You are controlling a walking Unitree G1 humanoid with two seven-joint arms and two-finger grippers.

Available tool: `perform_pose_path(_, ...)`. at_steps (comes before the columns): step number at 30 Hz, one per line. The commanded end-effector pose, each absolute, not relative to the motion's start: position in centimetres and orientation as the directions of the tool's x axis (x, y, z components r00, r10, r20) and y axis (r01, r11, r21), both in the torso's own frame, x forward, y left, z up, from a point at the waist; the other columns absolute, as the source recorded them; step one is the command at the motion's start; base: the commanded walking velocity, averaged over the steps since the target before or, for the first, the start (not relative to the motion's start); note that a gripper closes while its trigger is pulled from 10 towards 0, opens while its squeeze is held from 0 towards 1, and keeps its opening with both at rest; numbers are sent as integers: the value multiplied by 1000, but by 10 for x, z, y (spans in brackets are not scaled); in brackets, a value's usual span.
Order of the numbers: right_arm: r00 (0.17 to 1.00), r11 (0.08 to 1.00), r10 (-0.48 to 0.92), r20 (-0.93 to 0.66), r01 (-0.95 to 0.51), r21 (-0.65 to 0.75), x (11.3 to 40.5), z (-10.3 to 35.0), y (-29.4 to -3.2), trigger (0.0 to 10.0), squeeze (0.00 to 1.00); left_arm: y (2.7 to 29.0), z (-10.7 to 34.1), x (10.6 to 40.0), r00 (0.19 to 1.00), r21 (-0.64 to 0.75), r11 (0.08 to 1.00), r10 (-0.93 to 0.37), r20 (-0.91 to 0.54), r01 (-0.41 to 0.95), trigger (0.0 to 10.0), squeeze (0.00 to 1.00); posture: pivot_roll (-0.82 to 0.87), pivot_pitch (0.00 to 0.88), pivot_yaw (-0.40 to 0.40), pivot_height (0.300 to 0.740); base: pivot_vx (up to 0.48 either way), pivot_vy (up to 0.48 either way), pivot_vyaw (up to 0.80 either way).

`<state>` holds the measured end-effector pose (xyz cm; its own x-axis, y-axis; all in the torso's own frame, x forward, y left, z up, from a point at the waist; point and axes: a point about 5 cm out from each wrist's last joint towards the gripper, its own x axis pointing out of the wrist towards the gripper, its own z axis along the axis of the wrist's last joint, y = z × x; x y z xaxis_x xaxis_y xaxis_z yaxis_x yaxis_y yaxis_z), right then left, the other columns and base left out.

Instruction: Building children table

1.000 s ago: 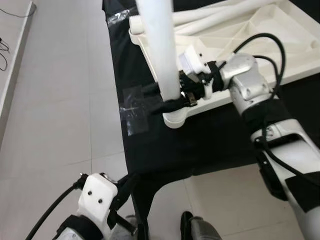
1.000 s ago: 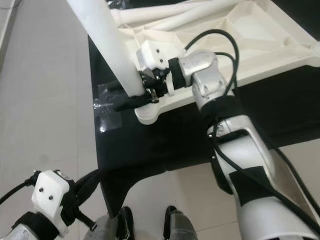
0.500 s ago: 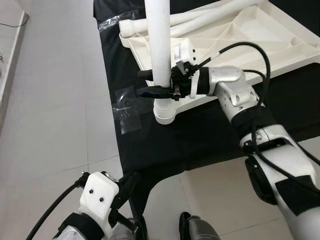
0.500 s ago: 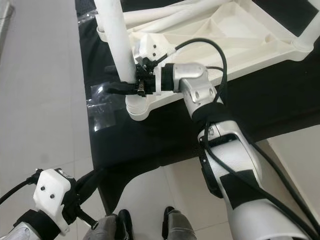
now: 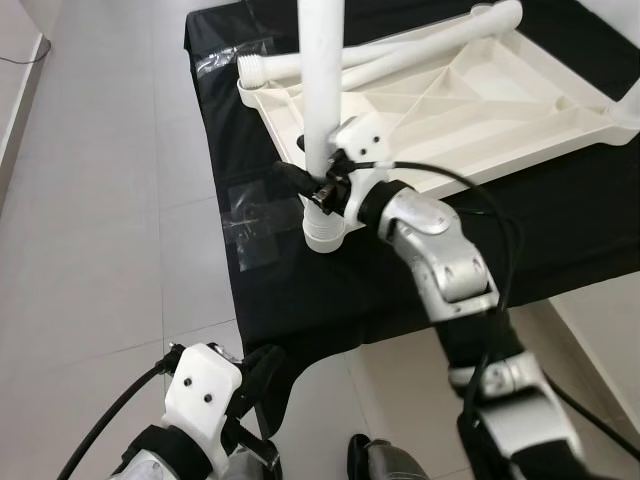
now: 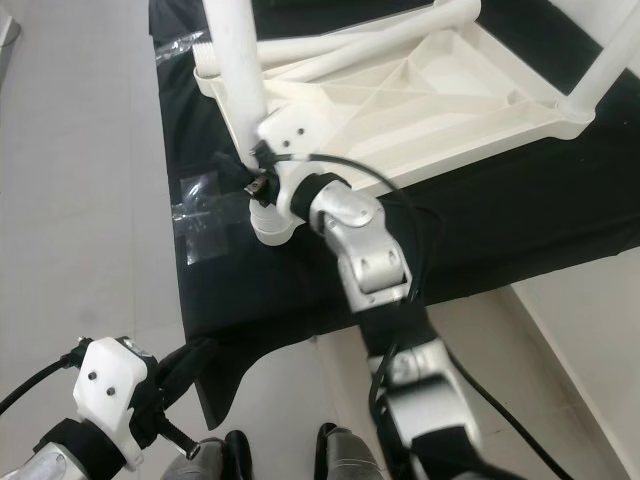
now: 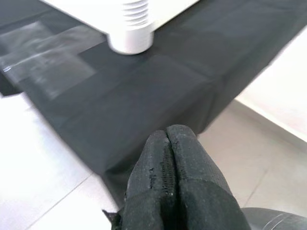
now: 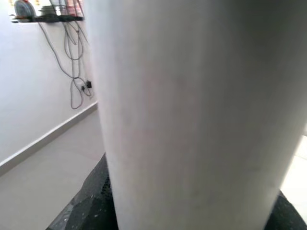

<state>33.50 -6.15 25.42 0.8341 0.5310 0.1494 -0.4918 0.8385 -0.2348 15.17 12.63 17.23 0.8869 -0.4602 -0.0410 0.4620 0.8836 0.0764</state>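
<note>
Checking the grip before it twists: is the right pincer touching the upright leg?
Touching. In the left eye view the right pincer is clamped around the leg just above the corner socket, with no gap visible.

right claw point(image 6: 250, 178) gripping upright table leg point(image 6: 236, 62), corner socket point(image 6: 272, 228)
</note>
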Motion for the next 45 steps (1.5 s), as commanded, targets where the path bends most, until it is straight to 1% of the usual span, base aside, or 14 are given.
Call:
perform_pose_path(1,890,881,428,-158,-450,-148,328,185,-65,10000,0,128,169,152,891,75,888,-450,-57,454,10000,0,34,315,13,740,0,0,0)
perform_pose_path(7,917,911,381,-119,-394,-119,323,181,-38,10000,0,129,166,158,894,85,890,-444,-54,447,10000,0,44,287,12,740,0,0,0)
perform_pose_path(22,940,940,308,-149,-324,-103,310,185,-38,10000,0,129,165,162,890,91,886,-451,-64,455,10000,0,44,267,8,740,0,0,0)
perform_pose_path(26,942,942,305,-141,-320,-98,309,184,-40,10000,0,161,182,181,943,97,939,-333,3,331,10000,0,50,254,6,740,0,0,0)
perform_pose_path(30,940,943,312,-138,-324,-77,305,180,-39,10000,0,172,226,205,904,44,918,-395,166,393,10000,0,55,249,9,740,0,0,0)
perform_pose_path(31,940,943,312,-138,-324,-77,305,180,-39,10000,0,172,226,205,904,44,918,-395,166,393,10000,0,55,249,9,740,0,0,0)
perform_pose_path(32,940,944,316,-129,-325,-54,303,180,-38,10000,0,170,242,212,865,39,890,-450,219,454,10000,1000,53,243,16,740,0,0,0)
perform_pose_path(36,935,939,343,-89,-345,-4,296,181,-33,10000,0,160,301,231,673,102,741,-651,351,664,10000,1000,50,231,33,740,0,0,0)
perform_pose_path(37,935,939,343,-89,-345,-4,296,181,-33,10000,0,160,301,231,673,102,741,-651,351,664,10000,1000,50,231,33,740,0,0,0)
perform_pose_path(39,928,933,360,-97,-361,4,292,176,-31,10000,0,155,321,237,585,139,663,-725,365,735,10000,1000,50,223,45,740,0,0,0)
perform_pose_path(40,928,933,360,-97,-361,4,292,176,-31,10000,0,155,321,237,585,139,663,-725,365,735,10000,1000,50,223,45,740,0,0,0)
perform_pose_path(42,919,925,379,-105,-381,0,289,172,-26,10000,0,149,343,247,503,170,590,-780,372,789,10000,1000,51,215,58,740,0,0,0)
perform_pose_path(43,919,925,379,-105,-381,0,289,172,-26,10000,0,149,343,247,503,170,590,-780,372,789,10000,1000,51,215,58,740,0,0,0)
perform_pose_path(45,912,917,397,-103,-399,-1,287,170,-22,10000,0,142,365,257,427,174,520,-817,387,836,10000,1000,48,209,68,740,0,0,0)
